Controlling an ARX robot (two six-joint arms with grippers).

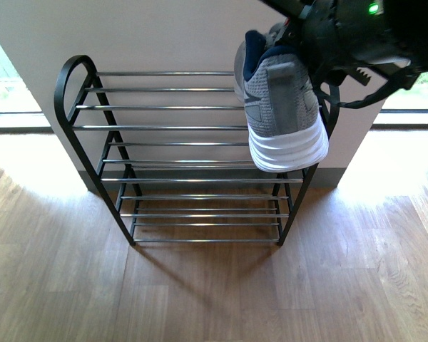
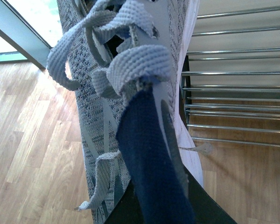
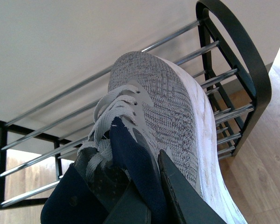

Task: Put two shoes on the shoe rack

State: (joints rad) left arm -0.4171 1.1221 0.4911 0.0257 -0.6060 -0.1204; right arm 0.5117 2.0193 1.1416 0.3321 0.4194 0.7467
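Wooden floor point(image 1: 214, 299), white wall point(image 1: 164, 35); right hand point(image 3: 151, 198) grasps grey sneaker point(image 1: 282, 107), left hand point(image 2: 163, 210) second sneaker point(image 2: 98, 121).

Both grippers are matte black. The right gripper point(image 3: 133, 163) has flat, angular fingers point(image 3: 179, 196), one with a dimpled pad point(image 3: 105, 184). The left gripper point(image 2: 158, 186) shows only plain black fingers point(image 2: 205, 207). Behind the fingers, a bulky black housing point(image 1: 349, 35) carries a lit green LED point(image 1: 373, 8), a toothed edge point(image 1: 359, 75) and a looping black cable point(image 1: 389, 87).
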